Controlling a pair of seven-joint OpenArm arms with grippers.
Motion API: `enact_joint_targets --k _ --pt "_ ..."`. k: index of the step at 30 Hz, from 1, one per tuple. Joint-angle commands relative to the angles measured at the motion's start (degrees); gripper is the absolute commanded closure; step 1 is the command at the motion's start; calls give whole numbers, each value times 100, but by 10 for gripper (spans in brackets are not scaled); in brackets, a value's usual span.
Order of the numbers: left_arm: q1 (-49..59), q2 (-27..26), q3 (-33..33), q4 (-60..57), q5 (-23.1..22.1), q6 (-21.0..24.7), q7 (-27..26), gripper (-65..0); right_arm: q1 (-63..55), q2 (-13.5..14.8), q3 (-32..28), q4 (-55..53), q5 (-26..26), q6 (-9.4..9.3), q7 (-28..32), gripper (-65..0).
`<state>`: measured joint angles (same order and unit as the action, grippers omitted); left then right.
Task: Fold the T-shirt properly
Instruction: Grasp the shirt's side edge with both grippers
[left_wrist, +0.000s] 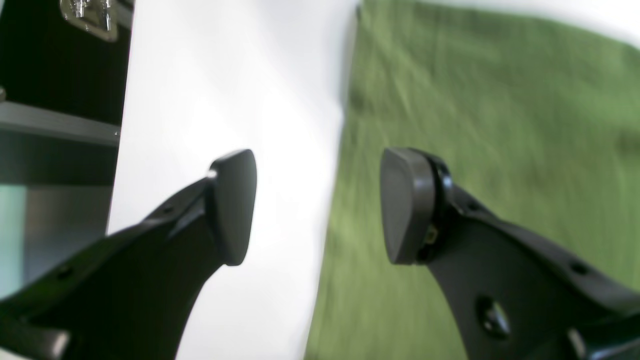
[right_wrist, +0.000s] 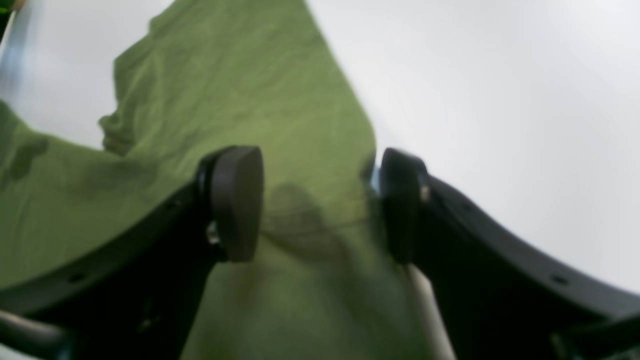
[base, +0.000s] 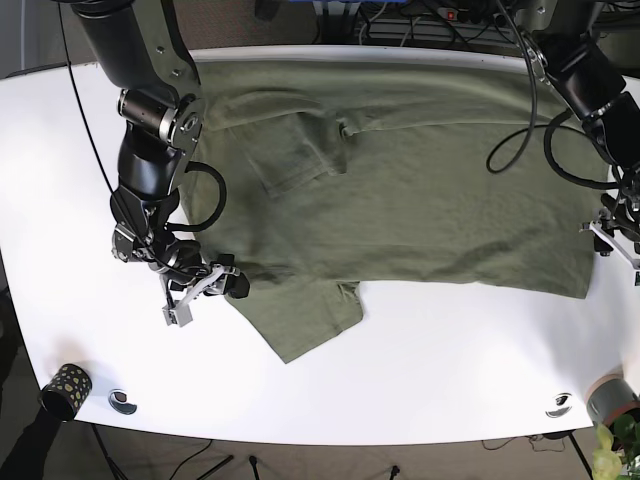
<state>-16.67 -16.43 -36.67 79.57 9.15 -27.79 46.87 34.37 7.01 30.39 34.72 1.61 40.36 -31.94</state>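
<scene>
1. An olive-green cotton T-shirt (base: 420, 190) lies spread flat and lightly wrinkled across the white table (base: 450, 370).
2. The left gripper (left_wrist: 317, 205) hangs spread at its edge.
3. The right gripper (right_wrist: 320, 205), jaws spread, straddles its edge near the sleeve.

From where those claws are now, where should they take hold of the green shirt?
Probably at its side edges. The T-shirt lies flat, so only edges offer a lip. The right gripper straddles the edge near the sleeve; the left gripper hangs above the hem edge. Both open; only the right one is low over the table.
</scene>
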Motion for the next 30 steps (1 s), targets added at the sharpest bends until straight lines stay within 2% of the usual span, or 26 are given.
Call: enact_joint_targets --k 1,6,8,14,16,22,30 --pt "-351 -103 -21 -401 92 278 -393 -363 154 -37 -2 49 -191 -36 -80 -357" --pt "-1010 -120 -21 -1570 145 858 -1026 -364 137 -72 -2 58 -253 -36 -63 -354" --pt "-1230 -226 -4 -2089 145 973 -1263 -364 137 -72 -2 58 -253 -36 -63 -331" --pt "-1977 -621 -4 -4076 127 999 -2054 -364 137 -63 -2 58 -253 -36 -54 -125" --pt "-2171 -735 5 -4656 127 999 -2248 -364 137 -54 -2 58 -253 -36 -63 -94" --pt "-2399 -938 5 -5658 127 999 -2740 -364 137 -54 -2 58 -253 -36 -63 -101" --pt "-2373 -929 532 -5843 92 981 -2802 -365 137 -54 -2 58 -235 -36 -63 -101"
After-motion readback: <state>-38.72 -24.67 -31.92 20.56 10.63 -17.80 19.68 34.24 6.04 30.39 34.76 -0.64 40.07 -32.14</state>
